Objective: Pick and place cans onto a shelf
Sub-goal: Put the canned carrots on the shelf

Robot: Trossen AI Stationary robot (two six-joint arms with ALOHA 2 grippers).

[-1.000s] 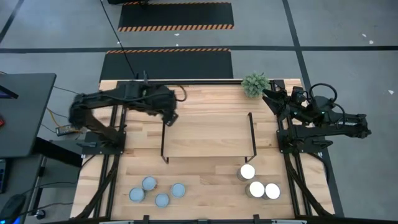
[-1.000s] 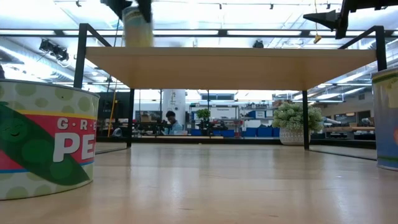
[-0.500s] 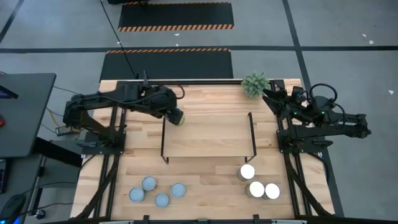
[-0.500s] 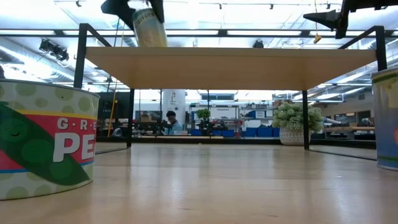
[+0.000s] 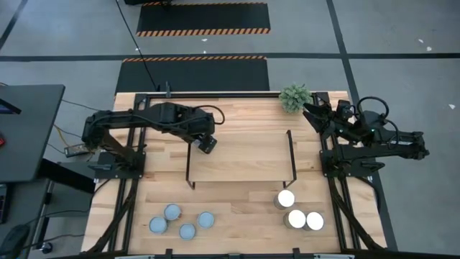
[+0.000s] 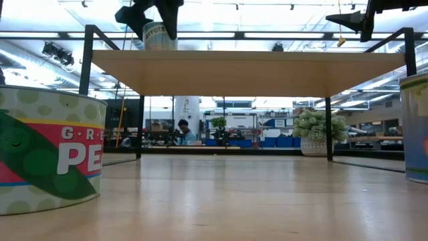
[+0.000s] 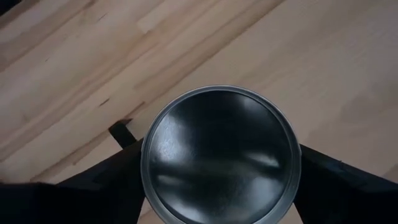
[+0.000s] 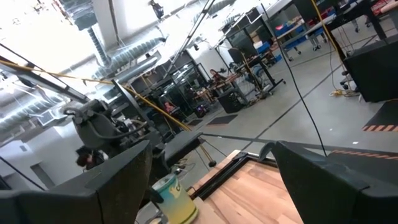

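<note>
Left hand (image 5: 208,143) is over the shelf's (image 5: 241,173) rear left corner, clamped on a can (image 6: 160,36). In the low view this can stands upright with its base at the level of the shelf top; whether it actually bears on the board cannot be told. The left wrist view looks straight down on the held can's round metal end (image 7: 221,154), with a dark finger (image 7: 106,186) pressed to each side and the light board beneath.

Right hand (image 5: 310,109) is parked at the surface's (image 5: 237,216) rear right corner, just beside a small potted plant (image 5: 295,96), well apart from the cans. Its fingers (image 8: 112,180) stand apart with nothing between them.

The shelf sits mid-surface, black rod frames at both ends. Apart from the held can, its board carries nothing.

Remaining cans are on the surface in front of the shelf:
- Four blue-grey-topped cans (image 5: 179,221) in a loose cluster at front left, near one another.
- Three white-topped cans (image 5: 297,214) at front right; two (image 5: 305,220) side by side and touching, the third (image 5: 286,199) just behind them.

In the low view, one printed can (image 6: 50,150) is close at left and the edge of another (image 6: 415,127) at right. A person (image 6: 184,130) is seated in the room far behind the surface.
</note>
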